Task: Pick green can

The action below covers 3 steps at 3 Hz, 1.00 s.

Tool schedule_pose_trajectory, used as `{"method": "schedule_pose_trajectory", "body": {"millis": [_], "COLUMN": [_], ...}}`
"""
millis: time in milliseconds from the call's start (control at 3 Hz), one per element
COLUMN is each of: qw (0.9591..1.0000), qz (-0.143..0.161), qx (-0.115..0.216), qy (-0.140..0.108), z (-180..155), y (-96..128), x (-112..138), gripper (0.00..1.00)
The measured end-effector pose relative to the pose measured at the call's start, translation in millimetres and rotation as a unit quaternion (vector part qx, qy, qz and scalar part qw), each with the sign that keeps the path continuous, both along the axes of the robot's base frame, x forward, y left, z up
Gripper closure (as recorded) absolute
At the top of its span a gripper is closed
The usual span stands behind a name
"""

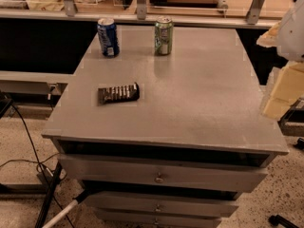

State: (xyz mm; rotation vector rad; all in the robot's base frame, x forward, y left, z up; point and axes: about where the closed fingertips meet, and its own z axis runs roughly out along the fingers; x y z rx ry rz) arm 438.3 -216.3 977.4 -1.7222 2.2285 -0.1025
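The green can [163, 35] stands upright at the back of the grey cabinet top [199, 103], near the centre, with a silver top and pale label markings. A dark blue can [108, 37] with a white label stands upright to its left, about a can's height away. My gripper [281, 95] shows as pale, cream-coloured blocks at the right edge of the camera view, beside the cabinet's right side and well to the right of and nearer than the green can. It holds nothing that I can see.
A dark snack bag [118, 93] lies flat on the left half of the cabinet top. The cabinet has drawers [159, 175] at the front. A rail with metal posts [141, 6] runs behind the cans. Cables [23, 141] lie on the floor at left.
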Motion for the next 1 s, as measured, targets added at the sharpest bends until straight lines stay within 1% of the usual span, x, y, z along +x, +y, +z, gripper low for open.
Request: {"method": "schedule_pose_trajectory", "body": {"millis": [333, 667, 1000], "qw": [1.0000, 0.9987, 0.9900], "qz": [0.000, -0.009, -0.022], "qx": [0.000, 0.039, 0.115], "qy": [0.000, -0.033, -0.079], "z": [0.0, 17.0, 40.6], "y": [0.0, -4.3, -7.8], "x": [0.0, 22.5, 74.8], "gripper": [0.00, 0.00, 0.00]}}
